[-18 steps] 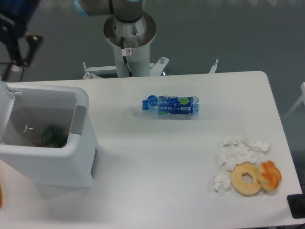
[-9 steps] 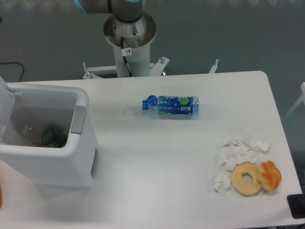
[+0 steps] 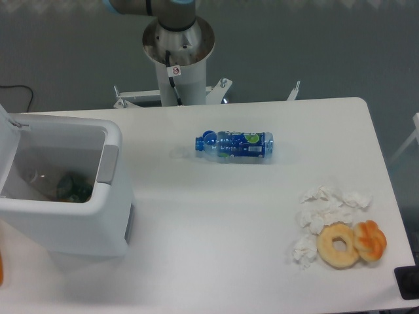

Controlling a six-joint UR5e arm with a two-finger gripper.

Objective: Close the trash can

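Nearest the camera, at the table's (image 3: 216, 261) right front, a plain doughnut (image 3: 338, 244) is seen lying against an orange pastry (image 3: 370, 240), with crumpled white tissues (image 3: 324, 212) just behind and beside them. At the left front stands the trash can (image 3: 72, 219), a large white bin by far the biggest thing present; it is found open, its lid (image 3: 5, 140) swung up at the far left edge of the view, its grey latch tab (image 3: 108, 163) on the right wall, and dark and green rubbish lying inside. Farther back, near the table's middle, a blue-labelled plastic bottle (image 3: 234, 145) is laid on its side, well apart from the bin. Beyond the table's far edge the robot's white pedestal (image 3: 177, 59) is seen, with only a piece of the arm at the top edge. The gripper is out of view, so its opening and any hold cannot be told. The closing step is judged not yet done; the next move would call for the gripper to be brought behind the raised lid and the lid pushed down over the opening.
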